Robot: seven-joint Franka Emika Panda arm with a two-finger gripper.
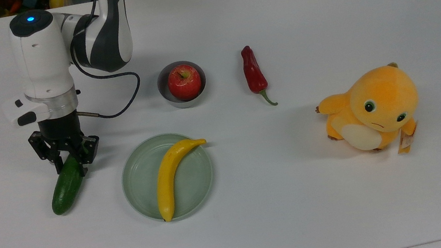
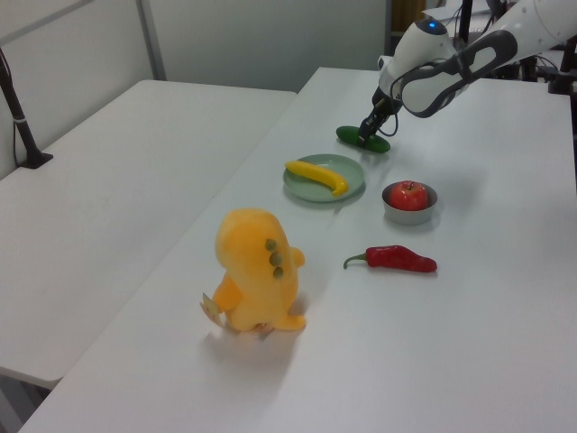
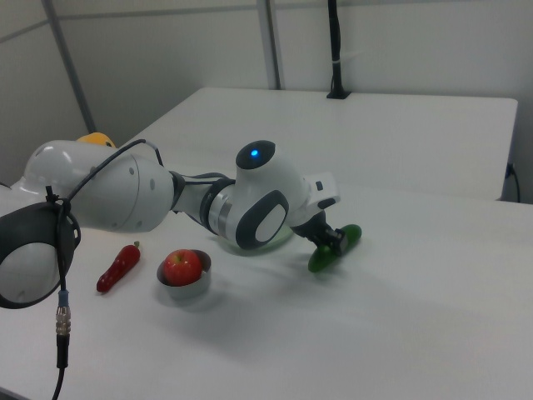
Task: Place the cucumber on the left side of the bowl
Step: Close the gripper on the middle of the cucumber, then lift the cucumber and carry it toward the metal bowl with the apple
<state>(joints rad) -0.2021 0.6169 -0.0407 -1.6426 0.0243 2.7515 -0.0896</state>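
The gripper [image 1: 70, 163] was clamped on the cucumber's [image 1: 64, 187] middle, near the table's [image 1: 316, 4] left edge in the top view. That middle grip probably suited carrying it toward the bowl [image 1: 165, 93].

Lab: white worktables [image 1: 348, 218], robot arm [image 1: 102, 32]

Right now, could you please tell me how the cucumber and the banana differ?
The cucumber is dark green and nearly straight; the banana is yellow and curved. The cucumber lies on the bare table, while the banana rests on the pale green plate. The gripper has closed around the cucumber's middle in the top view; nothing touches the banana. Both are elongated, with rounded ends, and lie at a similar slant.
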